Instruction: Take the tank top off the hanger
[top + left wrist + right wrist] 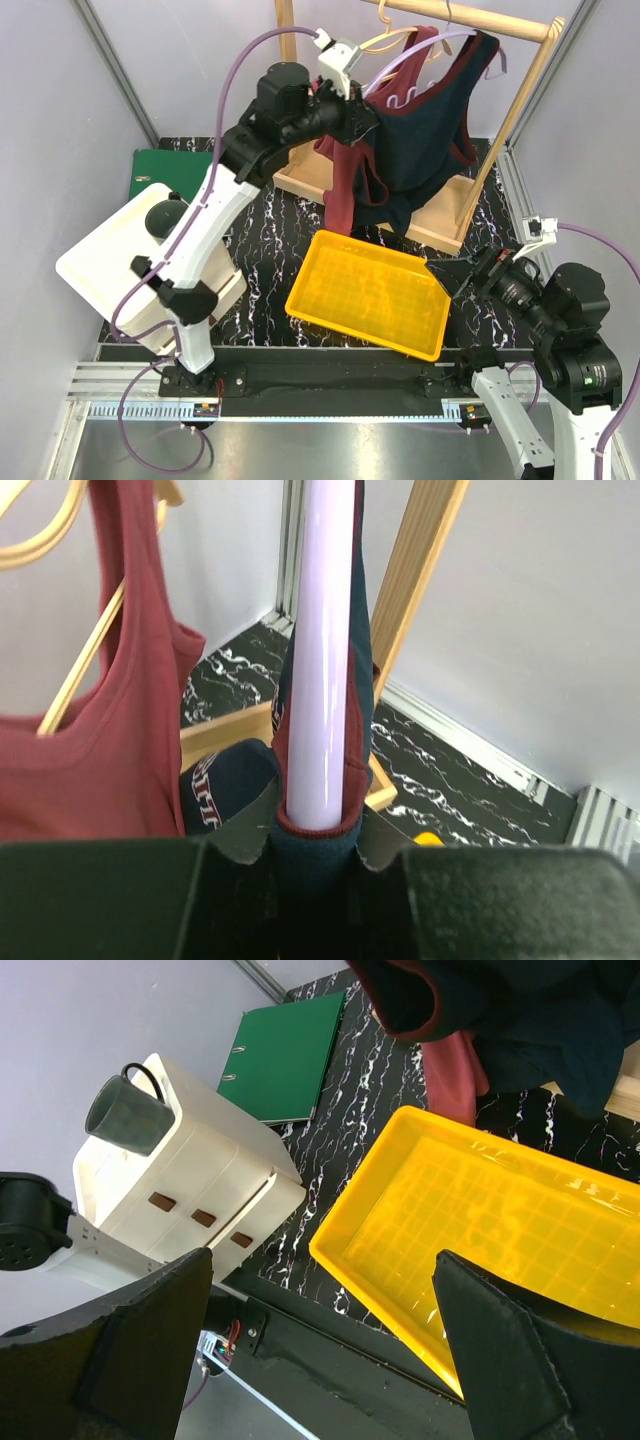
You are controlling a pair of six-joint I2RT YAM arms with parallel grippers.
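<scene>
Wooden rack (520,110) just behind the left pincer (362,122). Navy tank top (430,140) hung from the rail above, trailing down past the pincer, its trimmed edge clenched between the jaws. Yellow tray (370,295) well below, ready for the drop. Hanger (388,42) above and beyond: draw the cloth slowly down and off its arm, keeping clear of the red top (345,185) alongside. Right pincer (320,1350) spread wide over the tray, grasping nothing.
</scene>
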